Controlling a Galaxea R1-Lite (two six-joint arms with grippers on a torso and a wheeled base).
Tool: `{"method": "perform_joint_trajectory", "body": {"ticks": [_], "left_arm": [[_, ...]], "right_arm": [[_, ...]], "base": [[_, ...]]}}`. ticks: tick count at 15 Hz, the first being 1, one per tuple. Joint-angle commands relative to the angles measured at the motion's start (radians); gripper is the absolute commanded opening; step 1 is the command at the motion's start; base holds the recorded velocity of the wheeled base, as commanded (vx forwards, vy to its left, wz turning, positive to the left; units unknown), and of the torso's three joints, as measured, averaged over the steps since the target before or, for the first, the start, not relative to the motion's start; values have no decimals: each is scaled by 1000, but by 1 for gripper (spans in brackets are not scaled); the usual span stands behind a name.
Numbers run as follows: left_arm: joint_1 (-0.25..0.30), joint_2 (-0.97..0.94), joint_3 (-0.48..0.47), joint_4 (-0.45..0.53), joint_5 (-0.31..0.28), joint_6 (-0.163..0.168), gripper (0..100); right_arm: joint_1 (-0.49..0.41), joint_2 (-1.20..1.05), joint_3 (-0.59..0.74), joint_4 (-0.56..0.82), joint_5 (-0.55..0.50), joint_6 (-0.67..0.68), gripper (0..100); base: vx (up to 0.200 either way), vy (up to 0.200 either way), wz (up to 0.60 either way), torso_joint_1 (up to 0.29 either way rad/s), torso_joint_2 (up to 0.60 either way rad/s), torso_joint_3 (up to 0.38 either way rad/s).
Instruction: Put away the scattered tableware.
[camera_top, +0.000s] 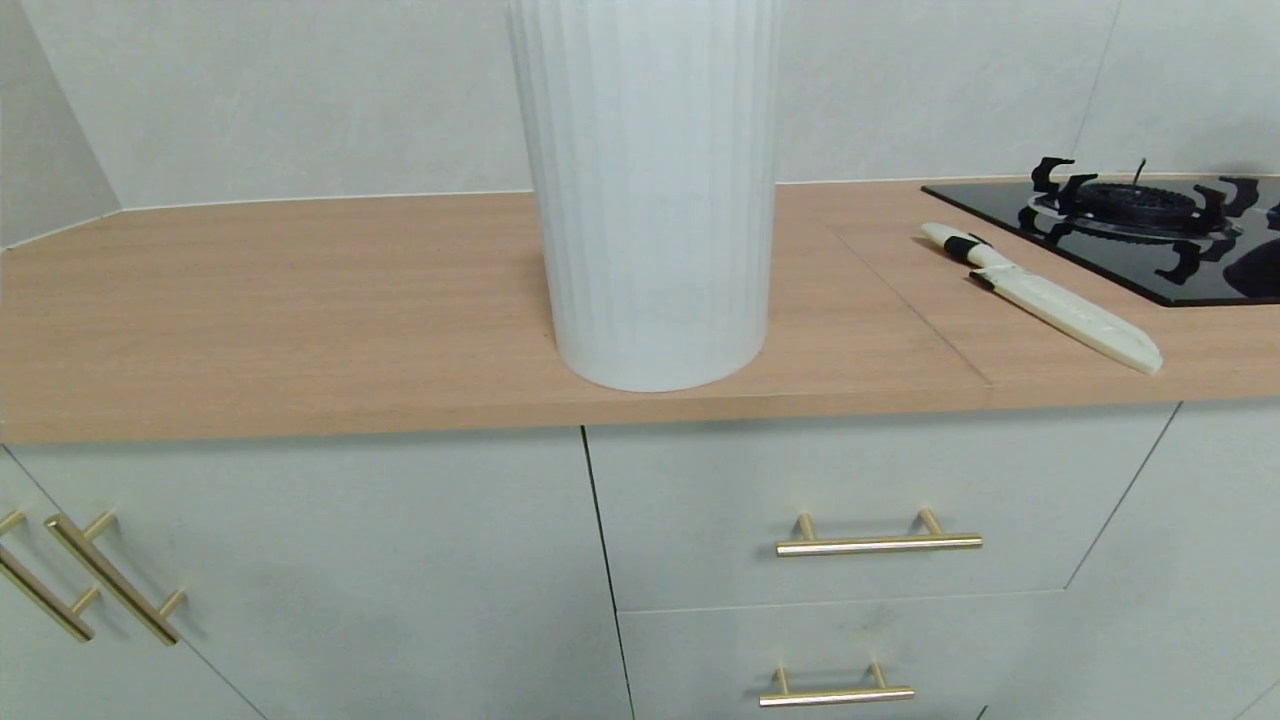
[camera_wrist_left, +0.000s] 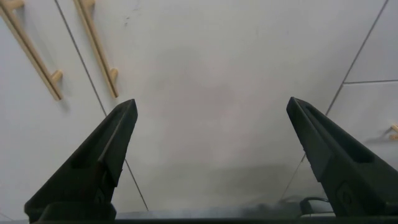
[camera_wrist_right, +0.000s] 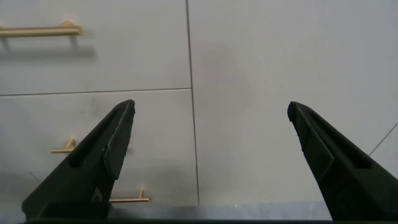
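Here, the knife (camera_top: 1040, 297) lies beside the hob (camera_top: 1175, 272) (white container (camera_top: 650, 200) apart).

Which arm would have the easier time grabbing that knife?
Probably the right. The knife lies at the right of the counter by the hob; the open right gripper faces the drawers toward that side, the left gripper a cabinet door.

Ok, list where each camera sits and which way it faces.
Head view: on the head, looking forward and down at the counter, white container and knife.
Left wrist view: on that wrist, facing cabinet doors; open left gripper in front.
Right wrist view: on that wrist, facing drawer fronts; open right gripper in front.
Shared: gold handles in all three.
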Motion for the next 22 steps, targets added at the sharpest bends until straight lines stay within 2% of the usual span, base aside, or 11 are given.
{"method": "perform_joint_trajectory", "body": {"ticks": [1,14,18,22], "left_arm": [[0,0,0,0,0,0,100],[0,0,0,0,0,0,100],[0,0,0,0,0,0,100],[0,0,0,0,0,0,100]], "right_arm": [[0,1,0,0,0,0,100],[0,1,0,0,0,-2,100],[0,1,0,0,0,-2,100],[0,1,0,0,0,-2,100]], "base": [[0,0,0,0,0,0],[0,0,0,0,0,0],[0,0,0,77,-235,-245],[0,0,0,144,-511,-304]]}}
